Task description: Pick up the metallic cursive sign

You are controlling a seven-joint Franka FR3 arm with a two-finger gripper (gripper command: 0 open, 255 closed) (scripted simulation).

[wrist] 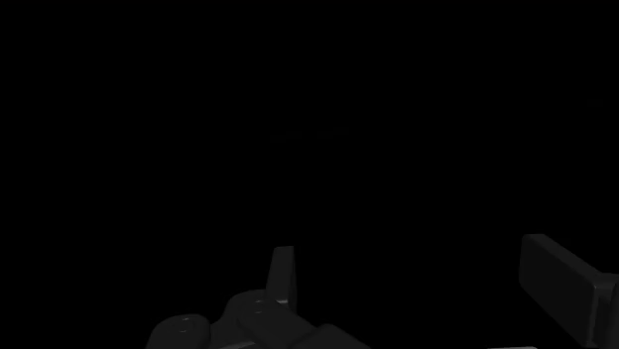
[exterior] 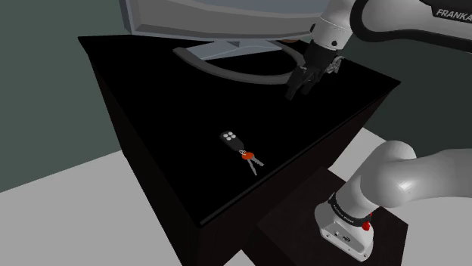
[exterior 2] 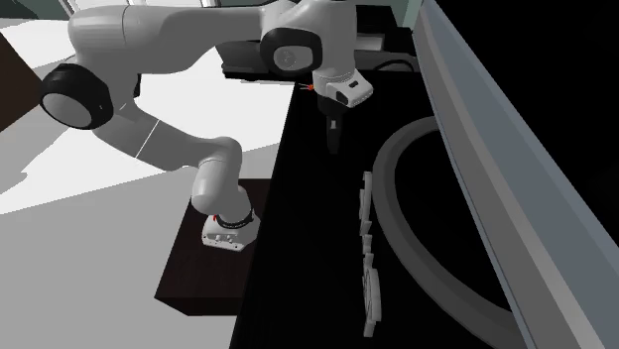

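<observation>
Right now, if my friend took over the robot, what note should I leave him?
Claw: open, holding nothing, hanging over the black table near the monitor's curved stand.
Cursive sign: pale grey, on the table beside that curved stand, apart from the claw.
Key fob: lies nearer the table's front; not part of the job.
Done: nothing grabbed yet.
Left: reach the sign, close on it, lift.

A: Where's everything on the bench?
B: Monitor at the back, keys out front, mid-bench.
A: And the sign?
B: On the bench too, just beside the monitor's foot, on its front side.
</observation>
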